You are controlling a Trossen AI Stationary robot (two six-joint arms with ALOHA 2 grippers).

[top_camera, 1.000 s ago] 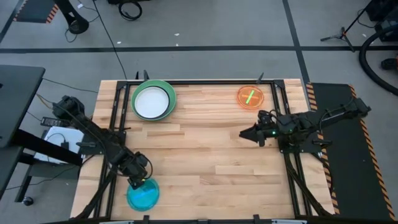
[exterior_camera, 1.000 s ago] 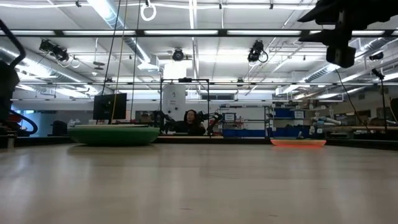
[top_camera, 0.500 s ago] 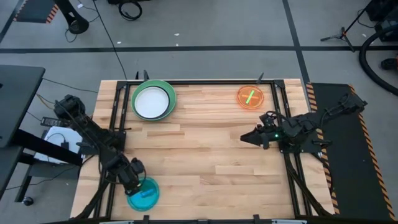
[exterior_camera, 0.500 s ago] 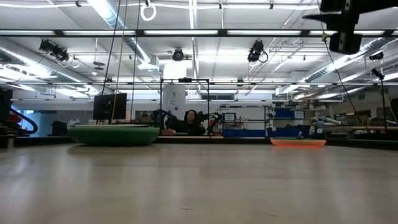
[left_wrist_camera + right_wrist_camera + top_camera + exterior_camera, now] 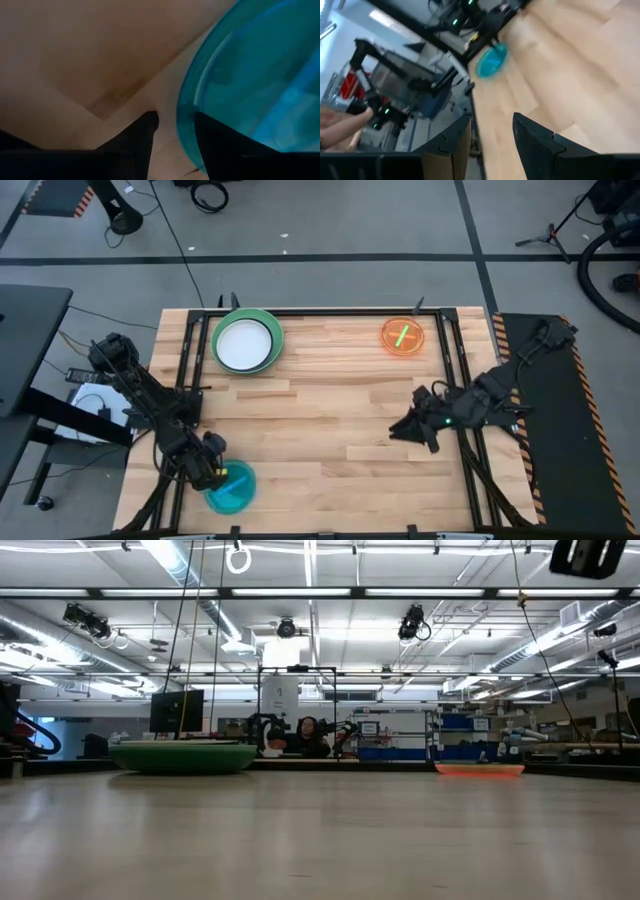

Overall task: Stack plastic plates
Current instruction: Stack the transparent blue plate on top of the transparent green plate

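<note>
A translucent blue plate [image 5: 234,490] lies flat near the table's near-left corner. My left gripper [image 5: 214,472] is open at its left rim. In the left wrist view [image 5: 175,117] one finger stands outside the blue plate's rim [image 5: 186,120] and one over the plate's inside. At the far left, a white plate [image 5: 244,343] sits in a green plate [image 5: 272,330]. Far right, an orange plate [image 5: 402,337] holds a yellow-green streak. My right gripper [image 5: 398,430] hangs open above bare table right of centre, also open in its wrist view [image 5: 490,120]. The other plates do not show. My left gripper has its open fingers on either side of the blue plate's left rim [image 5: 182,135], coming from above and from the table's left. The plate lies flat on the table. Whether a finger touches the rim, I cannot tell.
Black rails [image 5: 186,370] run along the table's left and right sides. The middle of the wooden table [image 5: 320,420] is bare. The low view shows the green stack [image 5: 183,755] and the orange plate [image 5: 480,769] at the far edge, with a person beyond the table.
My left gripper has shifted from the blue plate's far rim toward the table's near edge, reaching the plate's left rim. My right gripper has drawn back toward the near edge and moved up mostly out of the low view. The plates have stayed in place.
</note>
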